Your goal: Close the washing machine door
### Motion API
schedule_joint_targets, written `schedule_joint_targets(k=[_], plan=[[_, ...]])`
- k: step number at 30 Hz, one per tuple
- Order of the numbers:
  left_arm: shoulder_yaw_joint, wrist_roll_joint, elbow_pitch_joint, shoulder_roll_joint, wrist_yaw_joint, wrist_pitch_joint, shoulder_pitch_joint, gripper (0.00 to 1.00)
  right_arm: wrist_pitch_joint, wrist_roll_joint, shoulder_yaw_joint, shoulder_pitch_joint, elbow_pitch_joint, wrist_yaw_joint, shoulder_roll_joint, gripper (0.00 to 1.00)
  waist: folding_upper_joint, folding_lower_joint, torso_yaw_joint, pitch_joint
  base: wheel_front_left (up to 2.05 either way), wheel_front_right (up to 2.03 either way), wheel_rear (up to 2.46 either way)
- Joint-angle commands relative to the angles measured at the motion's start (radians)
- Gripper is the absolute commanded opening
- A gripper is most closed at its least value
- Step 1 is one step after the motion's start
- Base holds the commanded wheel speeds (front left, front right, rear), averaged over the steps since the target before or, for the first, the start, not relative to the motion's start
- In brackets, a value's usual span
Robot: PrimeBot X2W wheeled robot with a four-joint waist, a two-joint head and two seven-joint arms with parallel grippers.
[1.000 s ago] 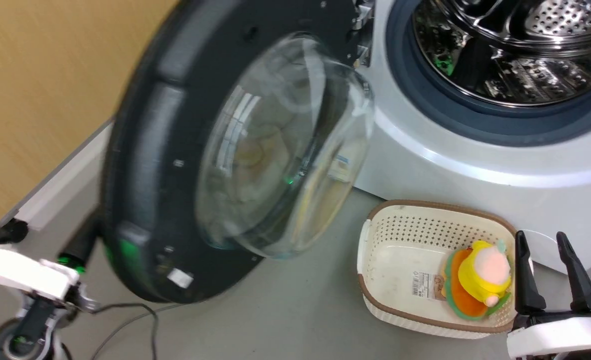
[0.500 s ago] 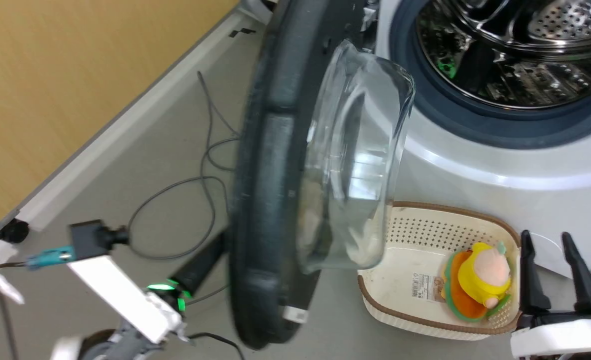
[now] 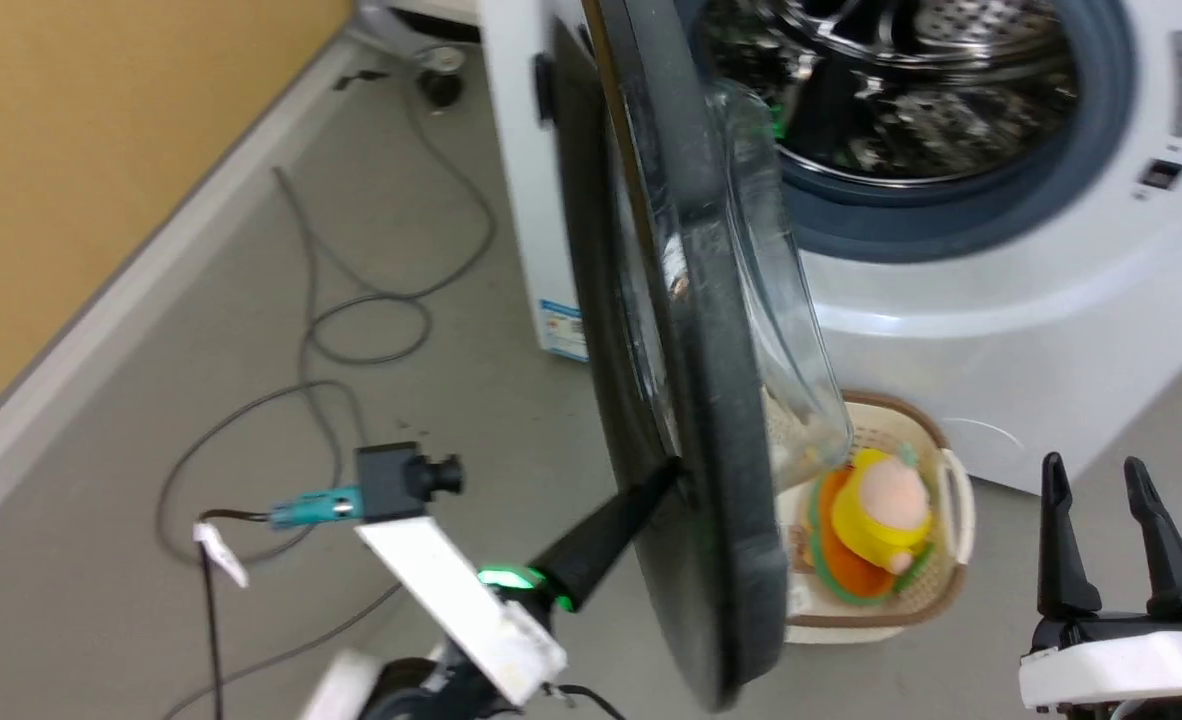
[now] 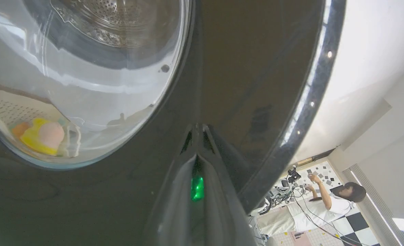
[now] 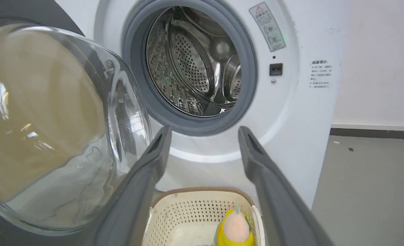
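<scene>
Both fingers of the left gripper point(image 3: 669, 476) are clenched together, tips pressed on the black outer face of the door point(image 3: 721, 420) near its lower rim. The door is seen half open, swung out from the machine point(image 3: 951, 320). The right gripper point(image 3: 1093, 468) is held spread and empty, beside the basket point(image 3: 956, 500) on the floor

Grey floor point(image 3: 101, 600), washing machine point(image 3: 1001, 330), cream basket point(image 3: 954, 500), apparently loose cables point(image 3: 308, 300)

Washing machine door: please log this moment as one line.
washing machine door: partly open | left end effector: shut, tips on its outer face | right end effector: open
</scene>
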Motion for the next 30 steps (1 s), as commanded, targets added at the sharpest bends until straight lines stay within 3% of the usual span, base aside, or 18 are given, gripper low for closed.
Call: schedule_joint_targets(k=[1,15,23,28,30], plan=[[-0.019,0.009,0.007,0.002,-0.005,-0.015,-0.021,0.00,-0.004,-0.003,0.000,-0.018,0.001,0.001,0.002,1.00,0.0000,-0.0001,-0.033,0.000,0.00,0.00,0.00],[-0.303,-0.008,0.167,0.009,-0.005,-0.282,-0.126,0.00,-0.004,0.030,0.001,-0.025,0.016,0.001,0.002,1.00,0.0000,-0.0001,-0.150,0.001,0.00,0.00,0.00],[-0.355,0.027,0.203,0.103,-0.005,-0.448,-0.199,0.00,-0.004,0.025,0.002,-0.020,0.004,0.001,0.002,1.00,0.0000,-0.0001,-0.157,-0.012,0.00,0.00,0.00],[-0.333,0.206,0.270,0.201,-0.005,-0.583,-0.258,0.00,-0.004,0.005,-0.010,-0.027,-0.025,0.001,0.002,1.00,0.0000,-0.0001,-0.146,-0.023,0.00,0.00,0.00],[-0.254,0.331,0.322,0.207,0.039,-0.597,-0.272,0.00,-0.004,0.001,-0.019,-0.035,-0.037,0.001,0.002,1.00,0.0000,-0.0001,-0.139,-0.027,0.00,0.00,0.00]])
